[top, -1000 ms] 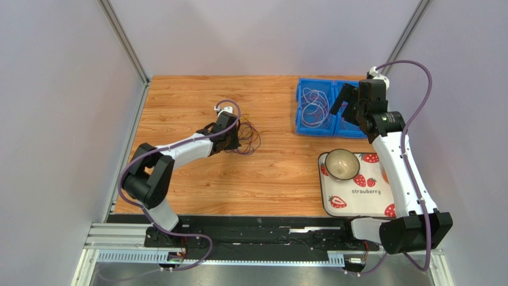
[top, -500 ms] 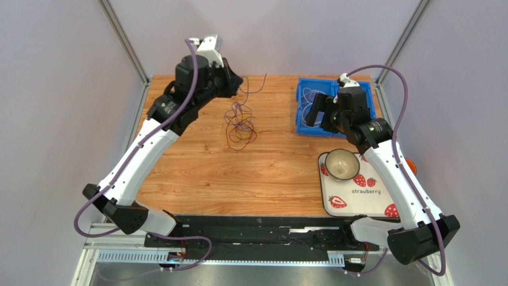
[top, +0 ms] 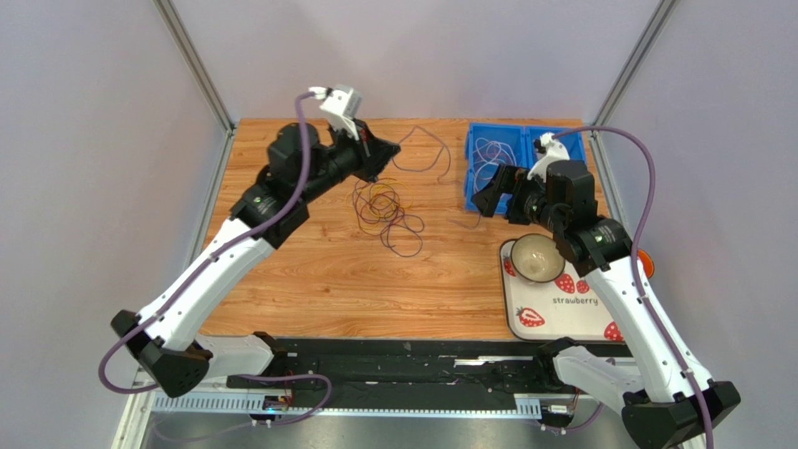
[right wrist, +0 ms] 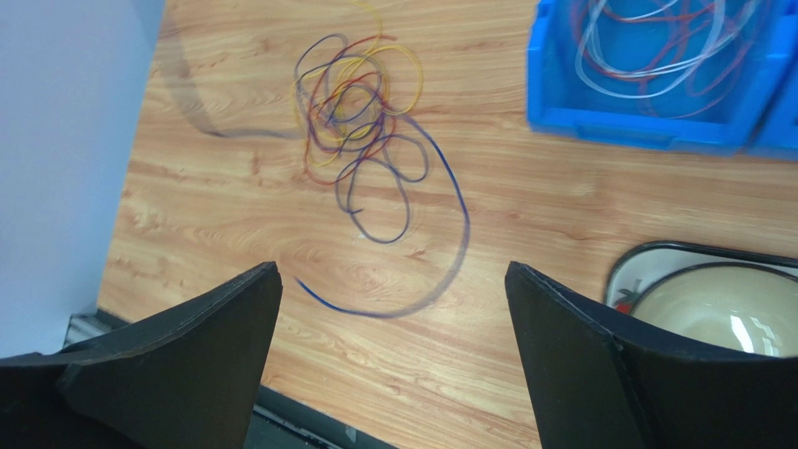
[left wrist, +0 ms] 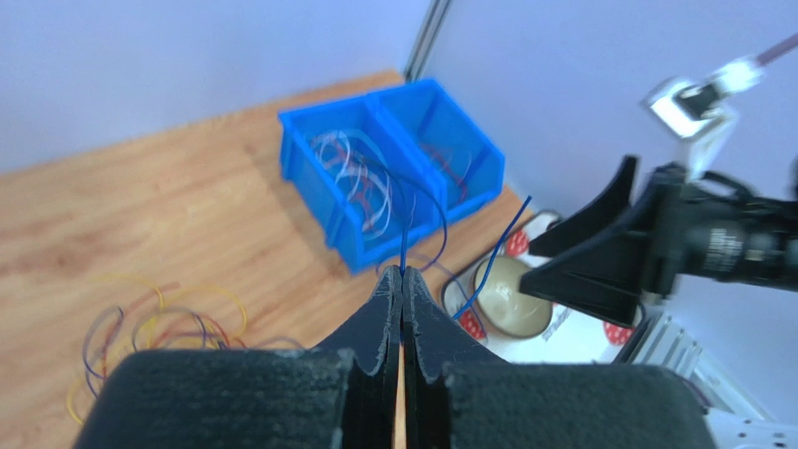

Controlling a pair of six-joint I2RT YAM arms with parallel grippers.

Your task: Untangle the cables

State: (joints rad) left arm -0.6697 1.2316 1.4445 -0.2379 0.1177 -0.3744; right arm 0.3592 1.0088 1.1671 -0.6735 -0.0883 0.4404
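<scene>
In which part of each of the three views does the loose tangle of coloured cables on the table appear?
Top external: the cable tangle lies above centre, slightly left.
Left wrist: the cable tangle is at the lower left.
Right wrist: the cable tangle is at the upper centre.
Shared landmark: the blue bin, upper right from above, upper centre for the left wrist, top right for the right wrist.

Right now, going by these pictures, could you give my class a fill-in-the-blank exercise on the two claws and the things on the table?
The left claw is ____ on one thin cable.
The right claw stands wide ____, holding nothing.
The bin with white and red cables in it is coloured ____.
The bowl sits on a tray printed with ____.
Missing words: shut; open; blue; strawberries.
</scene>
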